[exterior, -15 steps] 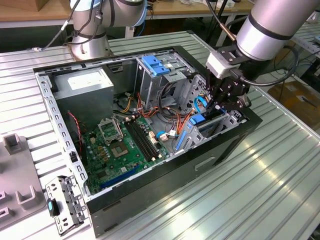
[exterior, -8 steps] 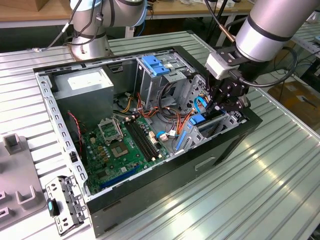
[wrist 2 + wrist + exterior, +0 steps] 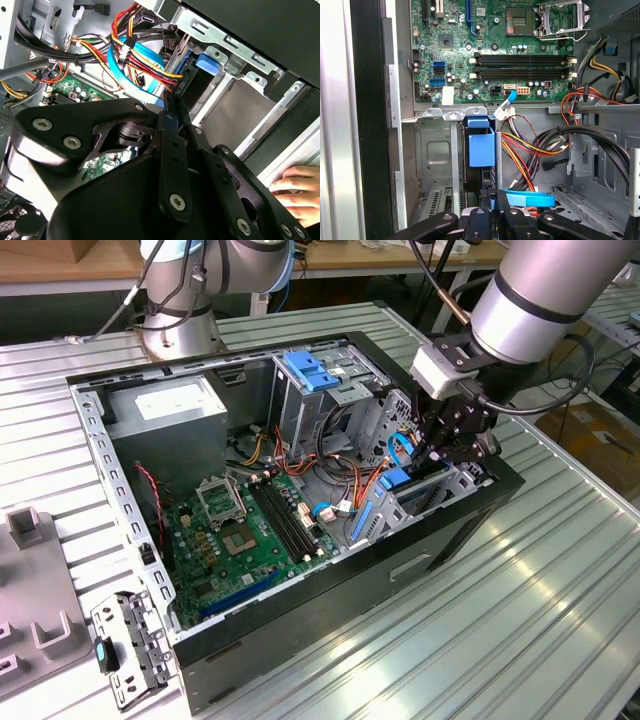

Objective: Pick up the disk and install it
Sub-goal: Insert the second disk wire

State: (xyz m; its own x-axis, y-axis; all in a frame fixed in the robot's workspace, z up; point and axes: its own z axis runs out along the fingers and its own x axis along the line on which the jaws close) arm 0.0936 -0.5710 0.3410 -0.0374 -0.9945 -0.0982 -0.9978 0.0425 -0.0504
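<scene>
as seen, hand (image 3: 443, 452) on disk (image 3: 481, 149)

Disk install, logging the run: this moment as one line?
gripper at disk | disk on edge at drive bay | person's hand nearby

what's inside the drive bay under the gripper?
The disk stands on edge in the drive bay, its blue rail end up, the gripper right at it. The bay walls cover its lower body and label.
</scene>
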